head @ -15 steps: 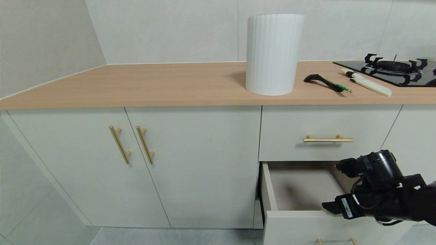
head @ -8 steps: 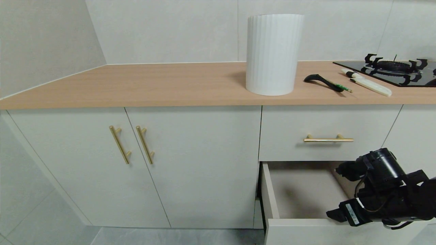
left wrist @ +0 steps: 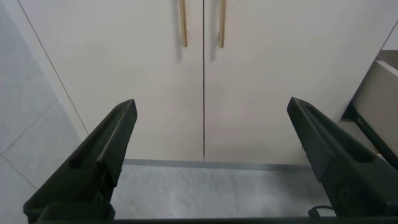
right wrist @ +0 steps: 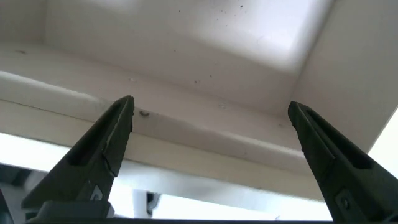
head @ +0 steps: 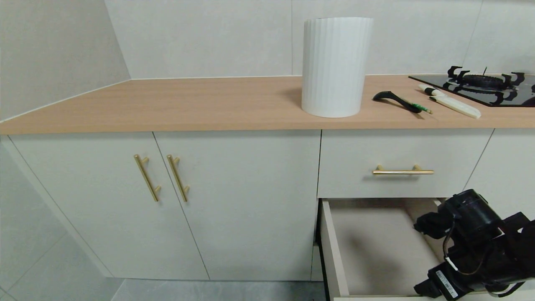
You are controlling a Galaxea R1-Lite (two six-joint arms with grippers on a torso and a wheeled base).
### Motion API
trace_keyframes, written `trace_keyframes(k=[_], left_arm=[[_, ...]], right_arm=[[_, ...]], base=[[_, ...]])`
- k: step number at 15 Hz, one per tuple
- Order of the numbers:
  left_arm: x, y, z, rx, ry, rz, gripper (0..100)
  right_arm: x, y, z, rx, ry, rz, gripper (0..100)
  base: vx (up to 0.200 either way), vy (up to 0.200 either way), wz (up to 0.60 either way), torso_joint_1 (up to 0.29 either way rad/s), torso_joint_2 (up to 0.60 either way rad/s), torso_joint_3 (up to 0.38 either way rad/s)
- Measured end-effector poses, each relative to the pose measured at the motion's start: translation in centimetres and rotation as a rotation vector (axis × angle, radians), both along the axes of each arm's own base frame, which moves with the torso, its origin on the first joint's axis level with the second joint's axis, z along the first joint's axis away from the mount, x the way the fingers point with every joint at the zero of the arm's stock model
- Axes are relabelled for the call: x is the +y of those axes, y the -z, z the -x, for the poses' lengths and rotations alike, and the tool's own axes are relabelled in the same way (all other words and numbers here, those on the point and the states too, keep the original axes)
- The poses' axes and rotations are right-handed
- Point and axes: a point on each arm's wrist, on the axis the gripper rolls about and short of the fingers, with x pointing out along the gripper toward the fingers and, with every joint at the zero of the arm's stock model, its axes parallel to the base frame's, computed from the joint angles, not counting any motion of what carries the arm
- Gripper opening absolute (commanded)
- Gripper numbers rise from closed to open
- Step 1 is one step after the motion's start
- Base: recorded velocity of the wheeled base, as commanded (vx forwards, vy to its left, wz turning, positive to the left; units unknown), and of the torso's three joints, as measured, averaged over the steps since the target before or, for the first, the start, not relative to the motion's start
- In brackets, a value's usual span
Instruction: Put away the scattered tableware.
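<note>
My right gripper's fingers are spread wide with nothing between them. Past them I see a pale edge of the open drawer and its inside beyond; I cannot tell whether either finger touches that edge. My left gripper's fingers are also wide apart and hold nothing.

From the head camera the right arm covers the drawer's right side, and the frame cuts off the drawer's front. The arm comes in low from the right, with the wrist over the drawer's front right corner. The left gripper sits low to the left of the drawer, facing the double doors just above the grey floor.

The tableware lies on the wooden countertop, above the drawer and towards its right end. There is a black ladle, a thin green-tipped stick touching the ladle's handle, and a white knife. A second white piece, which I can't identify, lies just behind the knife.

A tall white ribbed container stands above the drawer's left end. A shut drawer with a gold handle sits directly above the open one. The black hob lies above and right of the drawer, and the walls are pale tile.
</note>
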Motion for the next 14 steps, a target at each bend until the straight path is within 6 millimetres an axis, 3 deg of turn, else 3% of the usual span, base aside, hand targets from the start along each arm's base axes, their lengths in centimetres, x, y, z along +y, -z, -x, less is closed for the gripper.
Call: trace_keyframes(k=[7,14], left_arm=[[0.0,0.0,0.0,0.000,0.000,0.000,100],[0.0,0.0,0.0,0.000,0.000,0.000,100]], right_arm=[[0.3,-0.1,2.1,0.113,-0.103,0.079,100],[0.7,-0.3,1.8,0.075,-0.102,0.083,100]], base=[[0.000,0.000,0.00,0.000,0.00,0.000],[0.000,0.000,0.00,0.000,0.00,0.000]])
